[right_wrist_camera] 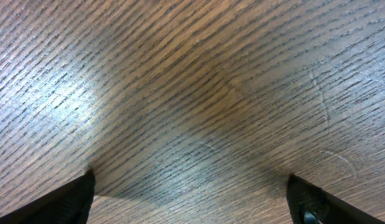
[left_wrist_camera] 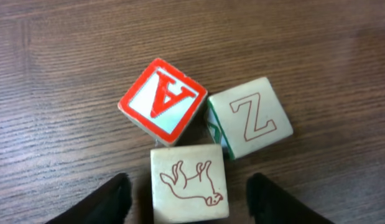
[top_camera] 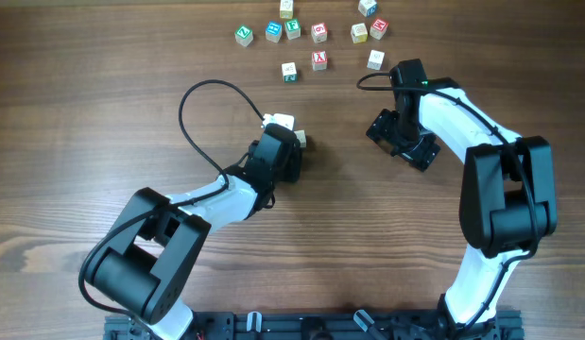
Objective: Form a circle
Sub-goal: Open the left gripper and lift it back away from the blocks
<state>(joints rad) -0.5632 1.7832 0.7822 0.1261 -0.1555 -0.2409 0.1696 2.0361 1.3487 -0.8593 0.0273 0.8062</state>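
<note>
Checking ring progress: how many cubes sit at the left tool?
3, clustered: red A cube, Z cube right of it, animal cube below, between the left tool's fingers. None appears hidden.

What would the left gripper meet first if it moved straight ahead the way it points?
Probably the cream animal cube, which sits between the left gripper's open fingers with a gap on either side. The red A cube and Z cube lie just beyond it.

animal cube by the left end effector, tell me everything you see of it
The pale cream wooden cube with a red outline animal lies on the brown wooden table, drawing up. It sits between the left end effector's open fingers, gaps on both sides. Its far edge appears to touch the red-faced A cube and the cream Z cube.
</note>
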